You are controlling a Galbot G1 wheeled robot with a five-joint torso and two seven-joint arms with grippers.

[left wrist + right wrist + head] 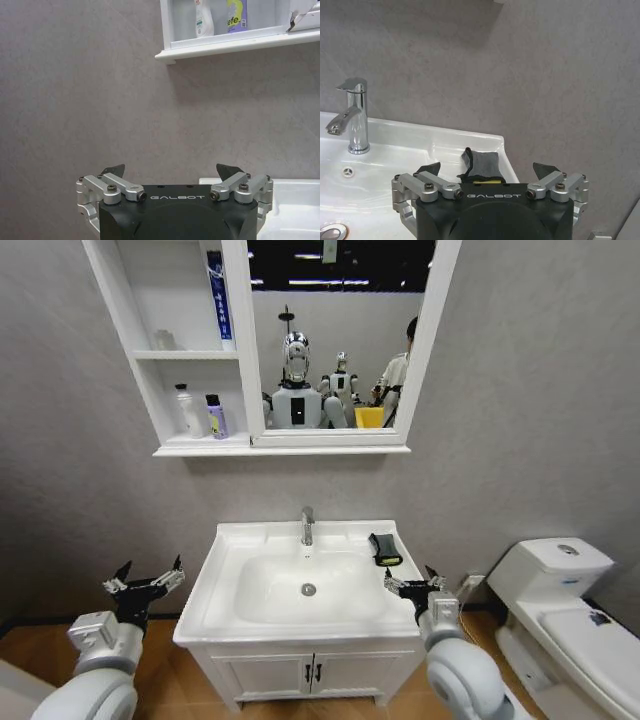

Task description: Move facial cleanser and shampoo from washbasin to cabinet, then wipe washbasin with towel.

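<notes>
The white washbasin (225,585) has a chrome tap (307,525) and a round drain (308,589). The dark towel (384,549) with a yellow-green edge lies on its right rim. My right gripper (410,580) hangs open just in front of the towel (482,162), apart from it. My left gripper (150,570) is open and holds nothing, to the left of the basin. On the cabinet's (150,390) lowest shelf stand a white bottle (187,410) and a purple bottle (215,417). A blue-and-white tube (217,295) stands in the top compartment. I cannot tell which are the facial cleanser and the shampoo.
A white toilet (560,610) stands close on the right. Under the basin is a low vanity (310,672) with two doors. A grey wall rises behind, with a white-framed mirror (330,340) joined to the cabinet.
</notes>
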